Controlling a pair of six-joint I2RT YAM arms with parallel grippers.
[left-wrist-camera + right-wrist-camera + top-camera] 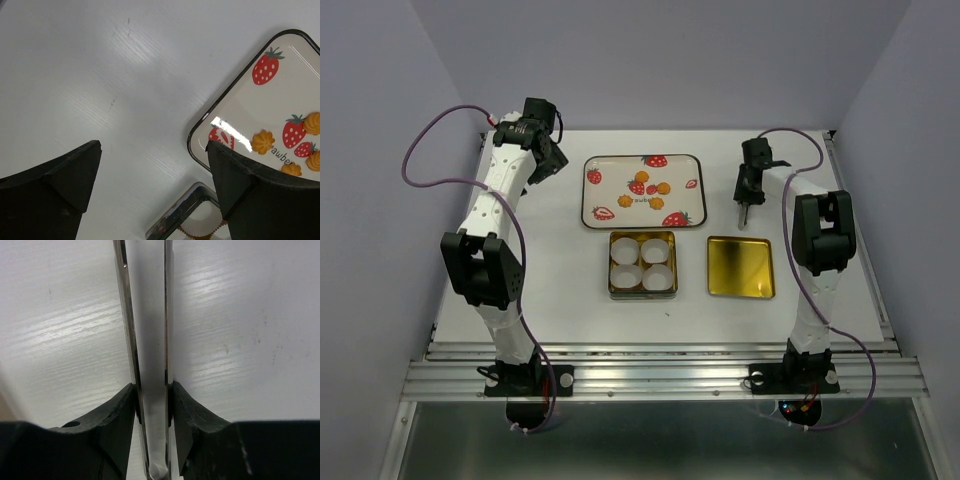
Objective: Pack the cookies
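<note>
Several small orange-yellow cookies (651, 187) lie near the middle of a cream tray (605, 172) printed with red strawberries. In the left wrist view the cookies (262, 141) show on the tray (235, 107) at the right. My left gripper (546, 160) (152, 145) is open and empty, above the table left of the tray. My right gripper (750, 185) (152, 390) is shut on metal tongs (147, 340), right of the tray; the tongs' tip (744, 222) points toward the near side.
A square gold tin (642, 238) with white pleated paper cups (627, 255) in it sits in front of the tray; its corner shows in the left wrist view (172, 220). Its gold lid (740, 266) lies to the right, below the tongs.
</note>
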